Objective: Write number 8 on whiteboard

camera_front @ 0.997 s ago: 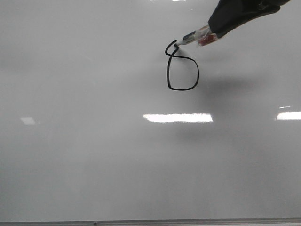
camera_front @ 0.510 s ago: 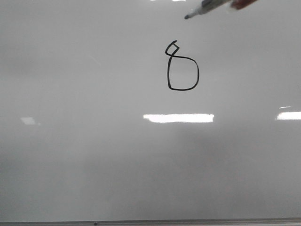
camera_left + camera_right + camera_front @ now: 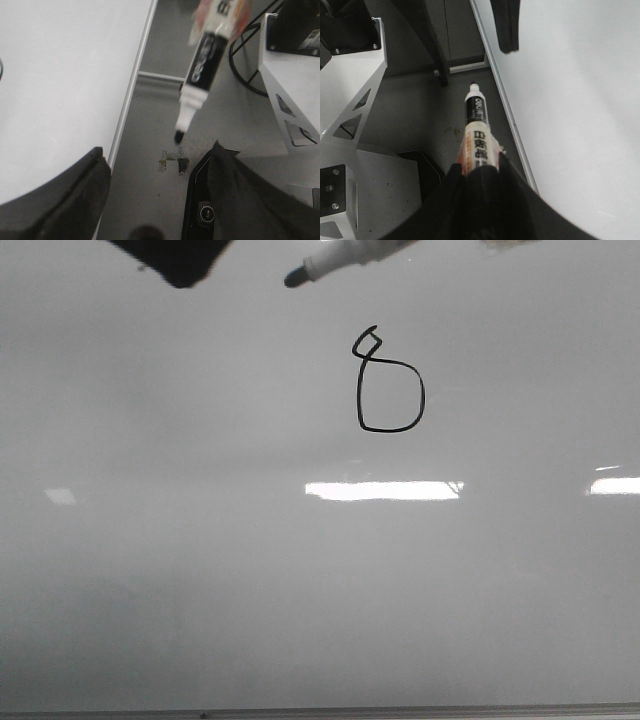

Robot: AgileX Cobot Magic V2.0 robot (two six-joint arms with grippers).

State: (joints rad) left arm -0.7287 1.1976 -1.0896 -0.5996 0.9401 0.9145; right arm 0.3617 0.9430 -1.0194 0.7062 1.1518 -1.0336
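Ink on the whiteboard (image 3: 200, 540) forms the number 8 (image 3: 389, 381), a thin black figure with a tiny diamond-shaped upper loop sitting on a larger rounded-square lower loop, placed right of centre in the upper part of the front view and small against the glossy grey-white surface. Bright rectangular glare patches lie below the figure and toward both side edges, and a thin dark frame edge runs along the bottom of the board. Above and to the left of the figure, the marker (image 3: 345, 260) pokes into the front view from the top edge, its dark tip clear of the board surface and well apart from the drawn lines. The right tool (image 3: 479, 172) is closed around the marker's labelled barrel, with the white neck and black tip projecting beyond the fingers (the right wrist view shows this plainly, the pen pointing out past the board's edge toward the floor). The left tool (image 3: 155, 200) shows its two dark fingers spread wide with nothing between them; in the left wrist view the marker hangs in front of it, tip pointing toward the gap but touching neither finger. A dark blurred shape at the top left of the front view appears to be part of the left arm (image 3: 175, 258), near the marker's tip. White metal stand parts (image 3: 355, 75) and grey floor show beside the board in both wrist views.
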